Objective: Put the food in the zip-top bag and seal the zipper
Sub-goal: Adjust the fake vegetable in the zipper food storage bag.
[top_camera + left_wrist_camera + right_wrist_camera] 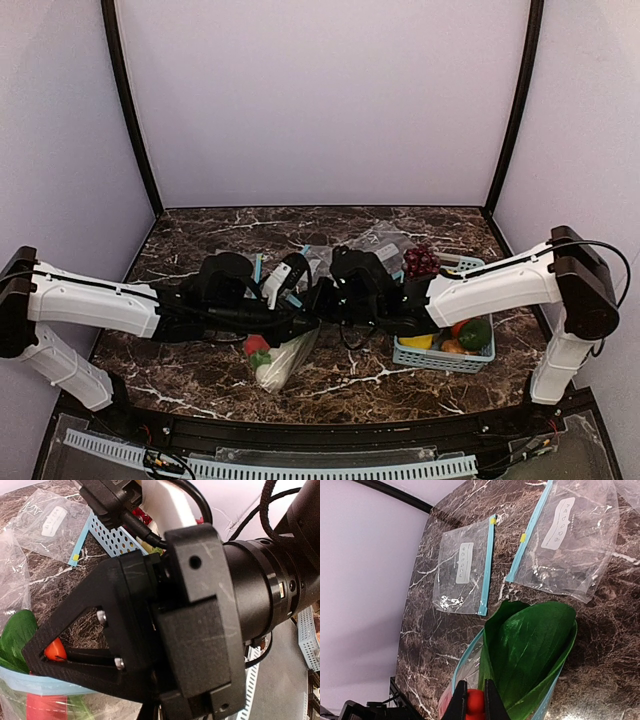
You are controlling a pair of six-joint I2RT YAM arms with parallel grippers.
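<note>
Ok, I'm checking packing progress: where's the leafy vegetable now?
In the right wrist view, lower centre: the leafy vegetable pokes out of the zip-top bag, beside the red-orange vegetable pinched by the right end effector.

green leaves [530, 645] filling zip-top bag [463, 666] mouth, 2 smaller bags [462, 572] beyond

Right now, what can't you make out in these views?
Top view: the fingertips at the zip-top bag, hidden under the arms' wrists.
Left wrist view: the left gripper's fingers and most of the bag, blocked by the right gripper close to the lens.
Right wrist view: the red-orange vegetable, cut off by the bottom edge; the bag's inside, behind the leafy vegetable.
</note>
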